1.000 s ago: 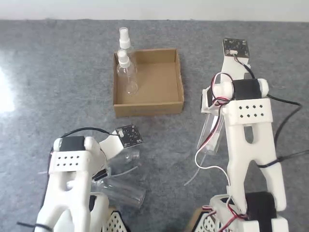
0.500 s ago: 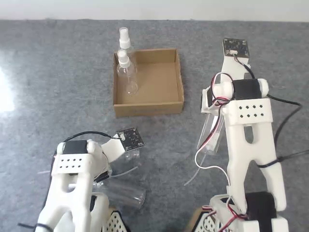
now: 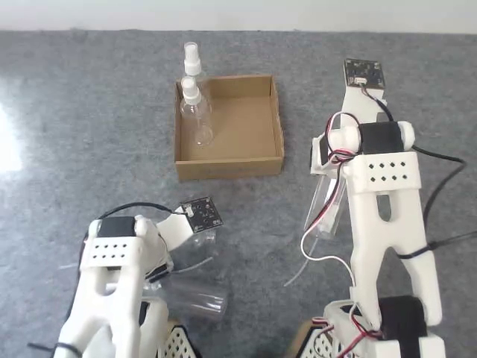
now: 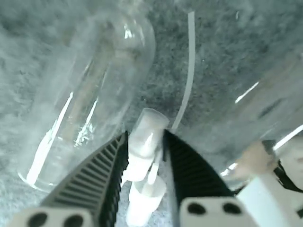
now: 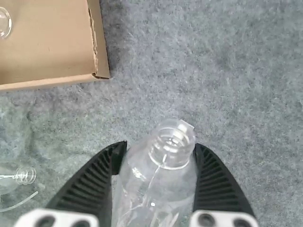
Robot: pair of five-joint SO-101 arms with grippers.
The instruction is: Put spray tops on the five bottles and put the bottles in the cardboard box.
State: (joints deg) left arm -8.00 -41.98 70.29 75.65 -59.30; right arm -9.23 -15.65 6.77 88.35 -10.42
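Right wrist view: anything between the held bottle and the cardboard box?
Nothing visible. Bare grey mat lies between the bottle in the right tool and the cardboard box. The bottle has no spray top yet.

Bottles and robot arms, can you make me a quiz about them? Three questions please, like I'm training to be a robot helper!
1. Pick one: what do the right arm's jaws hold?
A a spoon
B a clear bottle without a top
C a sponge
2. True or false: a bottle with its top on is in the cardboard box.
3. What small white thing are the left arm's jaws open around?

Key
1. B
2. True
3. A spray top
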